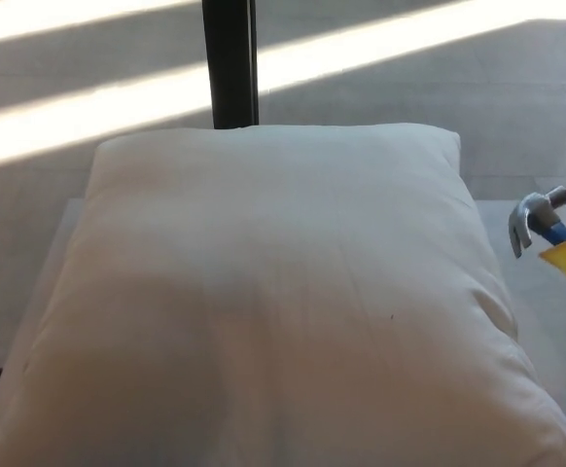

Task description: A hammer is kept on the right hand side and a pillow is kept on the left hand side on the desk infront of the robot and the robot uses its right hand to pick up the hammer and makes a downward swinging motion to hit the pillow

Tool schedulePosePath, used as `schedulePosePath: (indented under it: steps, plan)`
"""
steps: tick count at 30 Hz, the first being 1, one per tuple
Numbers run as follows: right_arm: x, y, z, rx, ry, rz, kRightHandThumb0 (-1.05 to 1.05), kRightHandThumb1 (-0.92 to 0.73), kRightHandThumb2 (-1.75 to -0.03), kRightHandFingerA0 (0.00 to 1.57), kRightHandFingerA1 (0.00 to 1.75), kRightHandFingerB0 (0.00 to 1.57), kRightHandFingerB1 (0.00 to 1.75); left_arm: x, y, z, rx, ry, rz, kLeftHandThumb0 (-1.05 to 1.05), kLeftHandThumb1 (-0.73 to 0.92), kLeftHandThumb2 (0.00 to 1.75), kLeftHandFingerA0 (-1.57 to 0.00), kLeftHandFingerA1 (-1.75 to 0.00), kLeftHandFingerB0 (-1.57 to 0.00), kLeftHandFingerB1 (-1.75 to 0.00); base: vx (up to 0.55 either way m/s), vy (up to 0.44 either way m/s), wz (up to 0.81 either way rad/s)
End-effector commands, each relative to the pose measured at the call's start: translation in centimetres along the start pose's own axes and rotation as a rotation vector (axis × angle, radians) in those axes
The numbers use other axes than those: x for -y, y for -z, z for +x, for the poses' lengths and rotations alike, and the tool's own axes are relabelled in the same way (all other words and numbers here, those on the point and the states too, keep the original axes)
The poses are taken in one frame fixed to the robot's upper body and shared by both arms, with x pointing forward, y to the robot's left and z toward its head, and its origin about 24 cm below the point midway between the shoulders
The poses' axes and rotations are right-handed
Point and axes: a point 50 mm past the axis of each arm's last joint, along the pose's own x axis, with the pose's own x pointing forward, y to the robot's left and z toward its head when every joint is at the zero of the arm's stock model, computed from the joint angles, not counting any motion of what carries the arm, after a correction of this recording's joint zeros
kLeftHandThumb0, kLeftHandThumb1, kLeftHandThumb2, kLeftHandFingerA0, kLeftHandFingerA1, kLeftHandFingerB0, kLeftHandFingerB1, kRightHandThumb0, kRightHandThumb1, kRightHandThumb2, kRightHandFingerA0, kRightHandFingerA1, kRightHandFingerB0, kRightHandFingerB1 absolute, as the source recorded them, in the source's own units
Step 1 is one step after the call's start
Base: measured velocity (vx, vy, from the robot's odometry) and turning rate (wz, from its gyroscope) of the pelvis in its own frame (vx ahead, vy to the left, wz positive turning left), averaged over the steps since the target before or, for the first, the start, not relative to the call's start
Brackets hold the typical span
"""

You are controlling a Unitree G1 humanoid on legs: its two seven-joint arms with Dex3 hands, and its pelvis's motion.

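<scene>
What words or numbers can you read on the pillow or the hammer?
None. The white pillow is plain, with no tag or print showing. The hammer shows only its metal head and a bit of blue handle at the picture's right edge, with no letters to be seen. The desk, the dark post and the floor behind bear no signs either.
</scene>
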Motion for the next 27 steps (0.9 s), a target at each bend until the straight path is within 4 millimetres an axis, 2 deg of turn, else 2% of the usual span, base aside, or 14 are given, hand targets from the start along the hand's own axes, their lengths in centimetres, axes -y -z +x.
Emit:
schedulePosePath:
  steps: [1,4,6,8,9,12,14,16,19,20,21,22,23,27]
  plan:
    - [3.0,-6.8,-0.7,0.104,-0.193,0.717,-0.27,-0.68,-1.1,0.95,1.75,0.64,1.75,-1.5,0.3,-0.7,0.0,-0.046,-0.001,-0.6,0.76,0.62,-0.7,-0.58,-0.61,-0.49,0.0,0.0,0.0]
    - [2.9,-8.1,-1.2,0.091,-0.314,0.827,-0.28,-0.64,-1.18,0.99,1.75,0.67,1.75,-1.6,0.4,-0.8,-0.004,-0.046,-0.009,-0.6,0.75,0.62,-0.69,-0.58,-0.62,-0.5,0.0,0.0,0.0]
    - [2.8,-8.5,-1.1,-0.005,-0.464,0.941,-0.33,-0.76,-1.09,1.02,1.75,0.72,1.75,-1.6,0.5,-0.8,-0.008,-0.054,-0.016,-0.6,0.75,0.62,-0.7,-0.58,-0.62,-0.5,0.0,0.0,0.0]
    - [2.7,-8.8,-1.1,-0.122,-0.613,1.022,-0.35,-0.8,-1.04,1.06,1.75,0.74,1.75,-1.6,0.6,-0.8,-0.009,-0.043,-0.01,-0.6,0.76,0.62,-0.7,-0.6,-0.61,-0.51,0.0,0.0,0.0]
    - [1.8,-9.1,-1.3,-0.152,-0.775,0.973,-0.32,-0.74,-1.08,1.08,1.75,0.78,1.75,-1.6,0.8,-0.8,-0.014,-0.053,-0.015,-0.6,0.74,0.62,-0.7,-0.58,-0.63,-0.51,0.0,0.0,0.0]
    - [1.0,-9.6,-1.7,-0.173,-0.852,0.972,-0.3,-0.72,-1.01,1.06,1.75,0.77,1.75,-1.7,0.9,-0.9,-0.012,-0.049,-0.015,-0.6,0.75,0.62,-0.7,-0.6,-0.64,-0.51,0.0,0.0,0.0]
    - [0.5,-9.9,-2.0,-0.178,-0.861,0.953,-0.3,-0.73,-1.01,1.04,1.75,0.74,1.75,-1.8,0.9,-1.0,-0.013,-0.052,-0.014,-0.6,0.74,0.62,-0.71,-0.6,-0.64,-0.51,0.0,0.0,0.0]
    - [-0.3,-10.6,-2.5,-0.167,-0.983,0.961,-0.33,-0.76,-1.04,1.04,1.75,0.75,1.75,-1.9,0.9,-1.0,-0.018,-0.054,-0.017,-0.6,0.74,0.62,-0.69,-0.59,-0.62,-0.5,0.0,0.0,0.0]
    - [-0.8,-11.7,-2.8,-0.158,-1.007,0.936,-0.33,-0.77,-1.03,1.03,1.75,0.73,1.75,-1.9,0.8,-0.9,-0.016,-0.052,-0.023,-0.6,0.75,0.62,-0.69,-0.6,-0.62,-0.51,0.0,0.0,0.0]
    - [-1.0,-12.6,-3.1,-0.16,-1.028,0.944,-0.33,-0.78,-0.96,1.05,1.75,0.74,1.75,-1.9,0.8,-0.9,-0.018,-0.054,-0.022,-0.61,0.74,0.62,-0.7,-0.59,-0.64,-0.51,0.0,0.0,0.0]
    - [-1.1,-12.7,-3.1,-0.163,-1.032,0.946,-0.33,-0.78,-0.96,1.05,1.75,0.74,1.75,-2.0,0.8,-1.0,-0.019,-0.056,-0.021,-0.61,0.74,0.62,-0.7,-0.59,-0.64,-0.51,0.0,0.0,0.0]
    - [-1.2,-13.0,-3.2,-0.155,-1.052,0.947,-0.36,-0.83,-0.86,1.05,1.75,0.74,1.74,-2.1,0.8,-1.0,-0.017,-0.056,-0.019,-0.61,0.74,0.62,-0.7,-0.6,-0.64,-0.51,0.0,0.0,0.0]
    - [-1.4,-13.5,-3.4,-0.125,-1.073,0.929,-0.36,-0.78,-1.03,1.02,1.75,0.74,1.75,-2.1,0.8,-1.0,-0.014,-0.052,-0.011,-0.62,0.75,0.62,-0.68,-0.59,-0.62,-0.51,0.0,0.0,0.0]
    - [-2.1,-15.4,-4.0,-0.063,-1.133,0.856,-0.36,-0.67,-1.19,1.04,1.75,0.77,1.75,-2.1,1.0,-1.1,-0.017,-0.047,-0.012,-0.6,0.75,0.62,-0.68,-0.59,-0.63,-0.52,0.0,0.0,0.0]
